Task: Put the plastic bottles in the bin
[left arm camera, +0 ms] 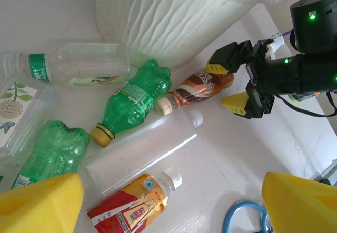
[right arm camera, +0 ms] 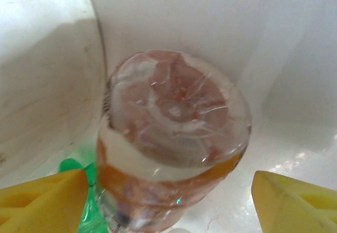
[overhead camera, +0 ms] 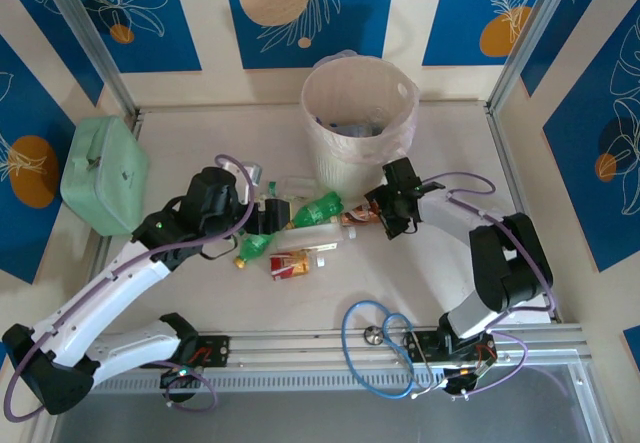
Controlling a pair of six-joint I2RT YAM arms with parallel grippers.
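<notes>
right gripper [left arm camera: 227,84]: jaws wide, straddling the base of the brown bottle [left arm camera: 194,89], gap on each side | left gripper [overhead camera: 266,219]: jaws wide, above the green bottles [left arm camera: 134,104] and clear bottles [left arm camera: 142,151] lying mid-surface | bin [overhead camera: 330,153]: middle of far edge, just behind the bottles, bag-lined, something bluish inside, hard to make out

White table [overhead camera: 430,273], blue floral wall panels [overhead camera: 370,3].
</notes>
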